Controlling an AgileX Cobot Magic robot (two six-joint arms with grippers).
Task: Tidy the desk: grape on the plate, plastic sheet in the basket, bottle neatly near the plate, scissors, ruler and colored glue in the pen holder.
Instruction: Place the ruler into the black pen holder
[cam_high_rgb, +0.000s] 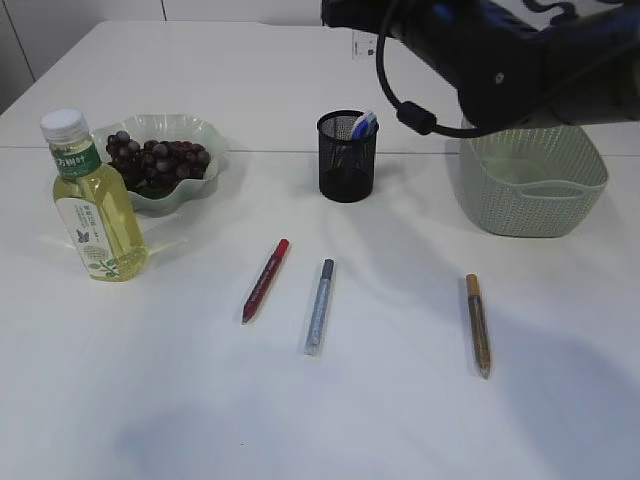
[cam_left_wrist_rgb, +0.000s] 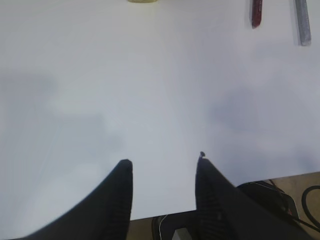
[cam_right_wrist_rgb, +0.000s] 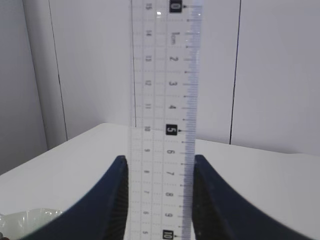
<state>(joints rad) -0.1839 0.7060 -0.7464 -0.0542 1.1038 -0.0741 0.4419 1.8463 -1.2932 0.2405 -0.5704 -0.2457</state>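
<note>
A: What is held in the containers?
B: Nothing can be seen in the basket (cam_high_rgb: 533, 185); grapes (cam_high_rgb: 160, 160) are heaped on the plate (cam_high_rgb: 205, 135); scissors (cam_high_rgb: 364, 124) are stood in the pen holder (cam_high_rgb: 347, 157).
A: And the pincers?
B: The ruler (cam_right_wrist_rgb: 165, 120) is gripped by the right pincer (cam_right_wrist_rgb: 158, 175); the left pincer (cam_left_wrist_rgb: 163, 167) is held open, empty, over the tabletop (cam_left_wrist_rgb: 150, 100).

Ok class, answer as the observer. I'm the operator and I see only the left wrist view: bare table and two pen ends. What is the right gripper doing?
Observer: The right gripper is shut on a clear ruler, which sticks out from between its fingers.
Operator: Are the grapes on the plate?
Observer: Yes, the grapes lie on the green plate, and the bottle stands beside it.
Operator: How many glue pens are out?
Observer: Three lie flat on the table: the red glue pen, silver glue pen and gold glue pen.
</note>
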